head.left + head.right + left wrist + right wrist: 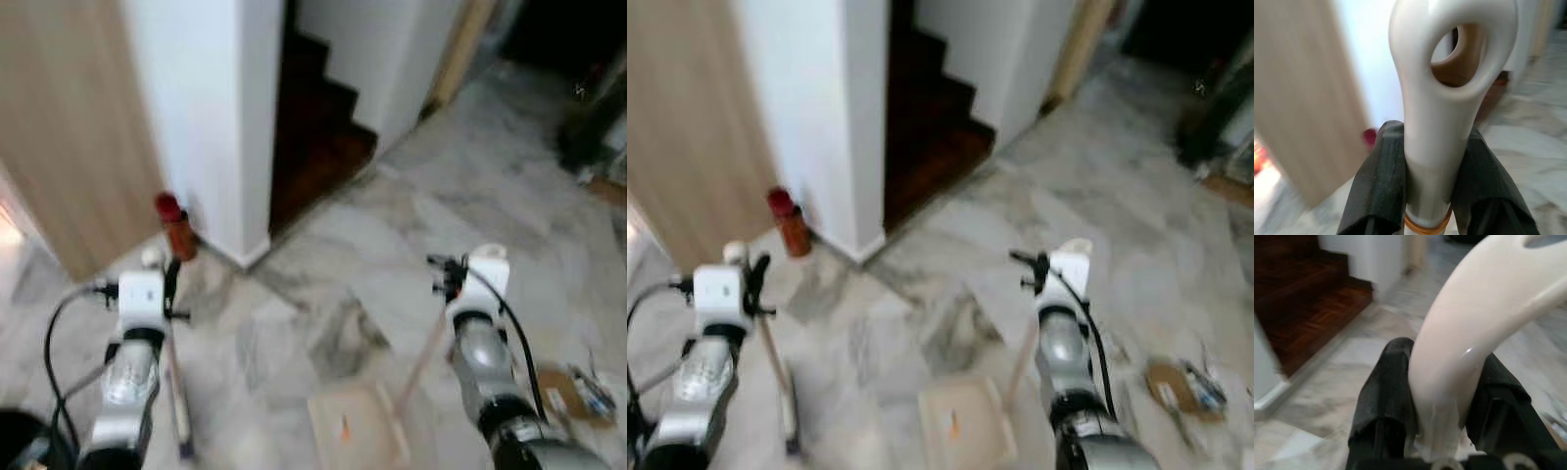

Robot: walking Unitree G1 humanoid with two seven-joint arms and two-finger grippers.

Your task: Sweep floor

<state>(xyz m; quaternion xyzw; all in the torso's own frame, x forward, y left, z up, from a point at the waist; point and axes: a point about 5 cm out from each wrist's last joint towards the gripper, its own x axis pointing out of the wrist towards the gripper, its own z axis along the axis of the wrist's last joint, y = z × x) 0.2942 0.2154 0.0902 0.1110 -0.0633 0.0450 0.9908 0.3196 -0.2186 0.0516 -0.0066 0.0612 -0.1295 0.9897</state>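
My left gripper [155, 286] is shut on the white top of a broom handle [1442, 98], which has an oval hole and an orange ring below the grip. The broom's thin stick [178, 392] runs down to the floor at the lower left. On the other side, the right gripper [468, 276] is shut on the curved white handle [1474, 318] of a dustpan. Its pale stick [421, 357] slants down to the cream dustpan [348, 426], which rests on the marble floor between my arms. Scraps of litter [568, 387] lie on the floor at the lower right.
A white pillar corner [211, 117] stands ahead, with a red-capped brown bottle [174, 227] at its foot. Dark wooden stairs [318, 127] rise behind it. A beige wooden panel [69, 127] is on the left. Marble floor [470, 186] stretches to the right.
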